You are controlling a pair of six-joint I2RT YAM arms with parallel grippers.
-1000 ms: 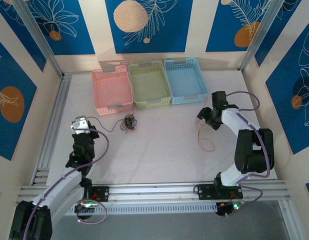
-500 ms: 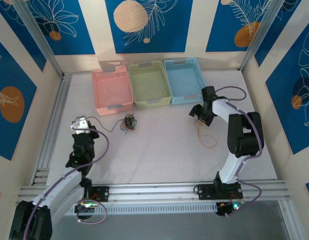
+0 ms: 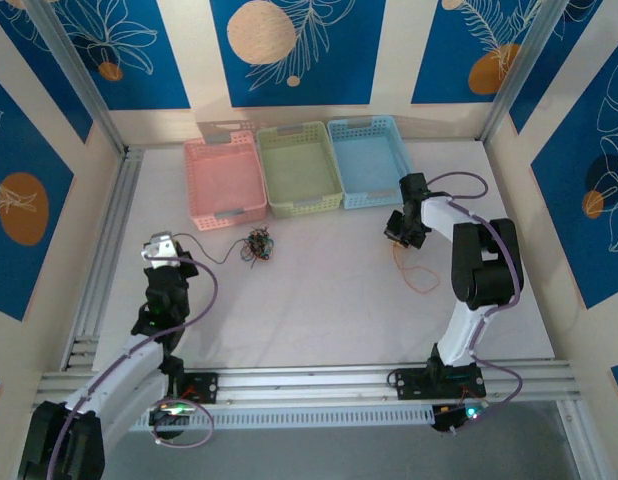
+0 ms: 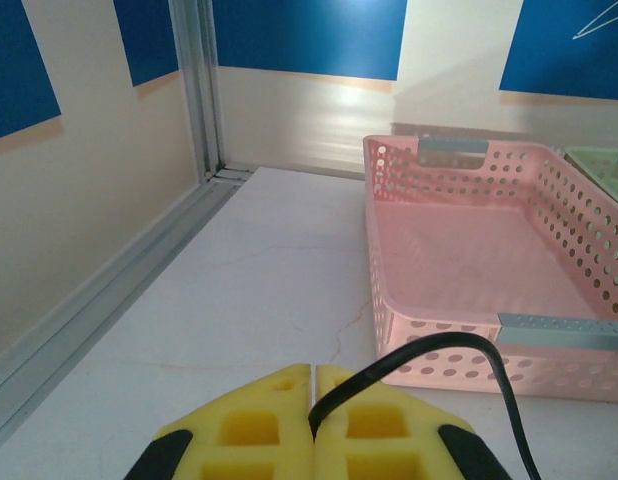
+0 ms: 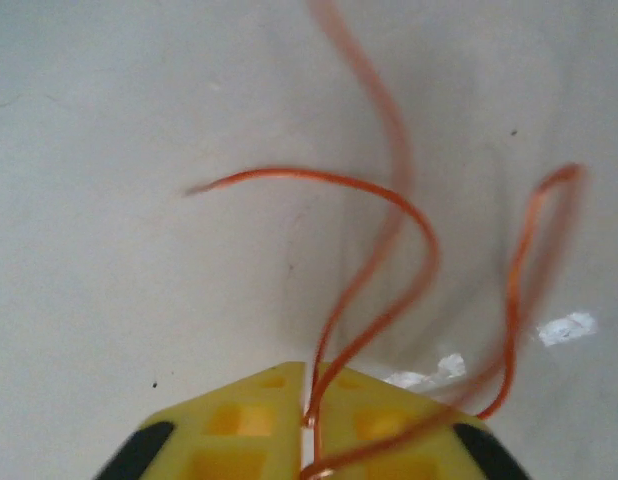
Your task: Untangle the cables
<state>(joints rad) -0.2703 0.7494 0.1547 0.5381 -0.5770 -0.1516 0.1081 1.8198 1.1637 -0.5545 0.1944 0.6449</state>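
The white counter [image 3: 329, 300] carries a pink basket [image 3: 225, 180], a green basket [image 3: 299, 168] and a blue basket [image 3: 367, 162] in a row along its far edge.

The left hand [image 3: 161, 247] sits at the left of the counter. Its yellow pads are pressed together on a dark cable [image 4: 429, 350] that arcs out from between them. The right hand [image 3: 401, 228] is just in front of the blue basket, likewise closed tight on an orange cable [image 5: 389, 200].

The clump of cables [image 3: 257, 246] lies in front of the pink and green baskets. The dark cable appears to run into it from the left hand. The orange cable loops down onto the counter, well apart from the clump, so it looks already freed.

The step in hand seems to be setting the orange strand aside. Next, the dark strand likely needs a slow pull away from the clump, which may drag along unless the right hand pins it.
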